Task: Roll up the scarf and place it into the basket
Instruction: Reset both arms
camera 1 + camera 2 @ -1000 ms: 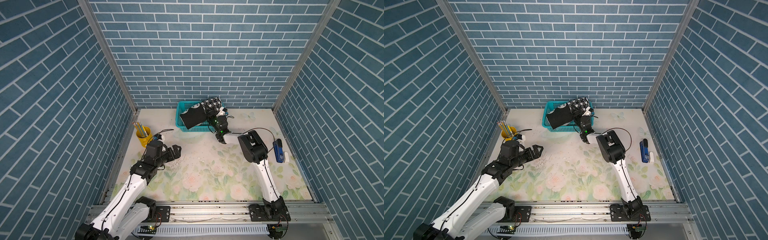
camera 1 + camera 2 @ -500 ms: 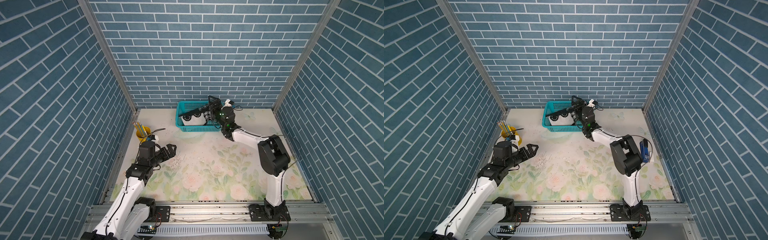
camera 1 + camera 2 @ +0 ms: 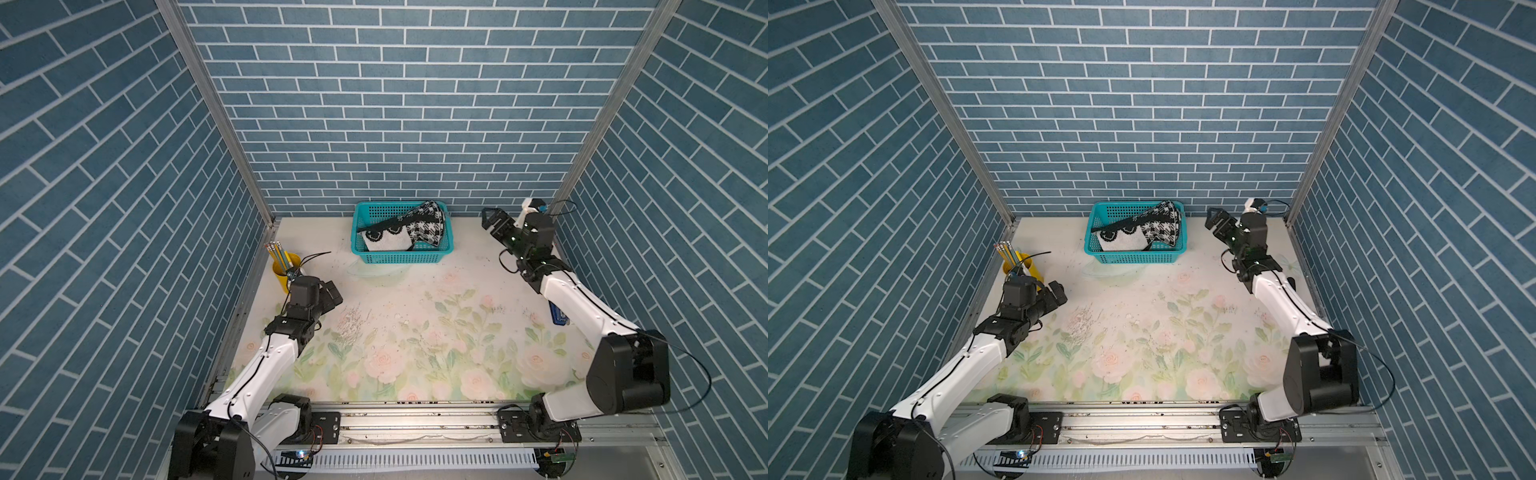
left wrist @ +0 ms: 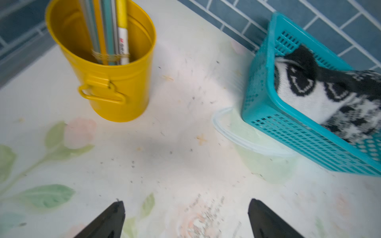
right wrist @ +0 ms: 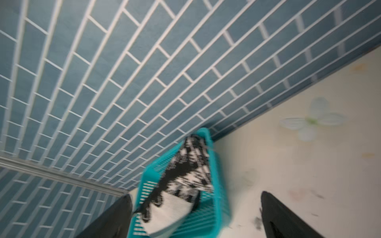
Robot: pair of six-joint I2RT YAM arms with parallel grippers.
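The rolled black-and-white scarf (image 3: pixel 397 232) (image 3: pixel 1138 232) lies inside the teal basket (image 3: pixel 399 258) (image 3: pixel 1133 258) at the back of the table, with its check end leaning on the right rim. My right gripper (image 3: pixel 492 220) (image 3: pixel 1214 220) hangs open and empty to the right of the basket, apart from it. The right wrist view shows the scarf (image 5: pixel 185 175) in the basket (image 5: pixel 214 206) beyond the spread jaws of this gripper (image 5: pixel 195 194). My left gripper (image 3: pixel 332 293) (image 4: pixel 186 202) is open over bare table, at the left. The left wrist view shows scarf (image 4: pixel 299 99) and basket (image 4: pixel 288 131) ahead.
A yellow pencil cup (image 3: pixel 284 266) (image 4: pixel 111 82) with several pencils stands just behind the left gripper, near the left wall. A small blue object (image 3: pixel 559 316) lies by the right wall under the right forearm. Brick walls close three sides.
The right gripper opened, let the scarf drop into the basket and drew back to the right. The left arm pulled back toward the left wall, nearer the yellow cup.
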